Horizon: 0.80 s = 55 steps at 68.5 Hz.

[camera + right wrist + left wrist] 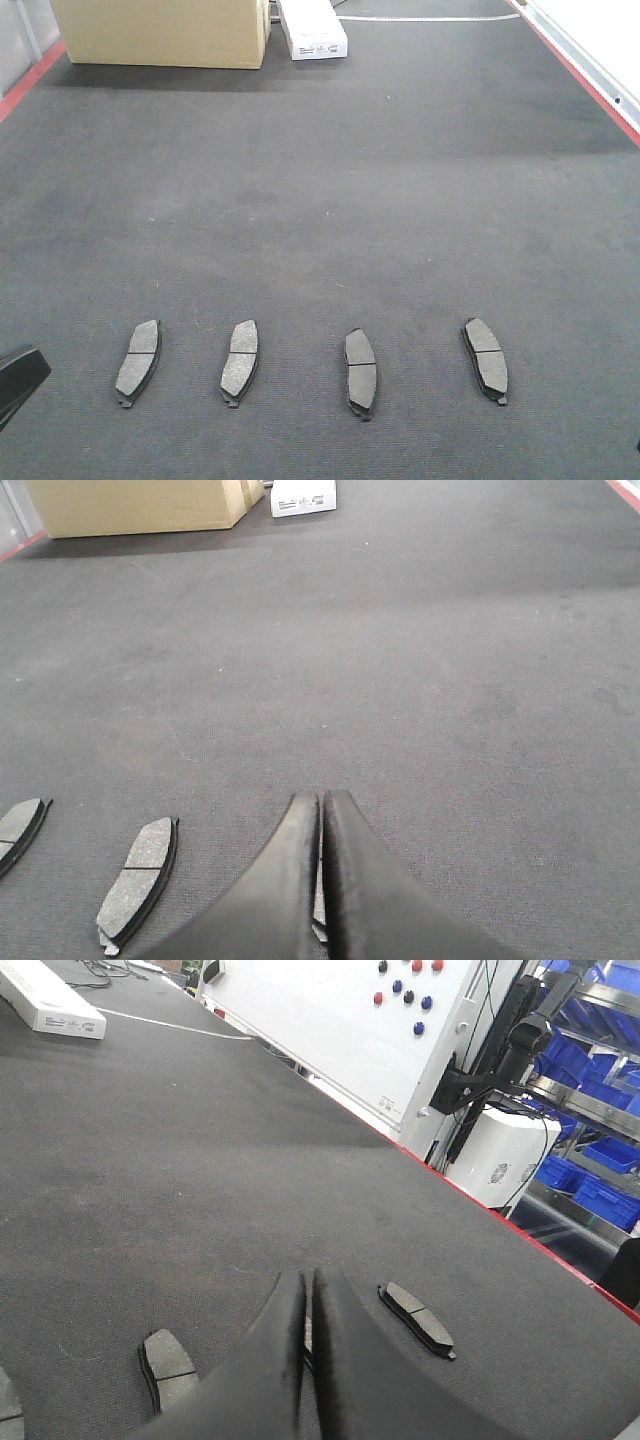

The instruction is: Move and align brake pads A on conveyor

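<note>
Several dark grey brake pads A lie in a row across the near part of the conveyor (320,200), each pointing away from me: one at the far left (137,362), one beside it (239,359), one right of centre (361,372) and one at the far right (485,360). My left gripper (308,1275) is shut with nothing in it and hovers above the belt. The pads all lie to the right of it (167,1365) (417,1318). My right gripper (322,798) is also shut and holds nothing. Two pads (138,880) (18,825) lie to its left. Only a black corner of the left arm (20,380) shows in the front view.
A cardboard box (165,30) and a white carton (313,28) stand at the belt's far end. Red stripes run along the edges (590,80) (30,80). Beyond the right edge are a white panel with coloured buttons (330,1030) and blue bins (590,1170).
</note>
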### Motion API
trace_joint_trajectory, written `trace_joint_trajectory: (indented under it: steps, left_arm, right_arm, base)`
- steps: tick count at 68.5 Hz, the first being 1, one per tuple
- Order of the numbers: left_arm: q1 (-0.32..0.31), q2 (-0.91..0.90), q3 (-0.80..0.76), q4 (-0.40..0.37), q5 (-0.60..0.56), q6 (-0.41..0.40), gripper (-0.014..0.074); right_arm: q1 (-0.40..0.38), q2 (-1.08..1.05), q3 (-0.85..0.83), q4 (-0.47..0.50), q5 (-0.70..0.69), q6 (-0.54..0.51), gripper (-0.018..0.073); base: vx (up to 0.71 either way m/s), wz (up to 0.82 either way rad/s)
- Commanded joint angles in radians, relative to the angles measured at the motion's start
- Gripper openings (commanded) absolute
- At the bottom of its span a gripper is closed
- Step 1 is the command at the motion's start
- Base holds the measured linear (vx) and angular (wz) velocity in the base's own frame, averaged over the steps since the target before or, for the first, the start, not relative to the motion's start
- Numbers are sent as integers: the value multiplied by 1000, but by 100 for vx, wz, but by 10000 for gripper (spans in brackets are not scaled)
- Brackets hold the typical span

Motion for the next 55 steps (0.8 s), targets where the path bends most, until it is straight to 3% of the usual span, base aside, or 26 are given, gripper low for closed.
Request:
trace_joint_trajectory:
  steps: [1, 37, 44, 49, 55]
  left_arm:
    - [-5, 5, -28, -5, -66, 3, -8]
    - [-5, 3, -27, -1, -70, 4, -8]
    - [-1, -28, -27, 100, -94, 3, -7]
    - [35, -73, -27, 157, -88, 3, -7]
    - [123, -149, -27, 177, -57, 3, -7]
  right_arm:
    - [-6, 6, -25, -28, -63, -8, -8]
    - [-6, 6, -25, -28, -63, -8, -8]
    - [-6, 6, -25, -28, -63, -8, -8]
    - [-6, 6, -25, -28, -63, -8, -8]
    - [-6, 6, -25, -28, -63, -8, -8]
  base:
    - [0, 0]
    - [0, 0]
    - [0, 0]
    - [0, 0]
    - [0, 0]
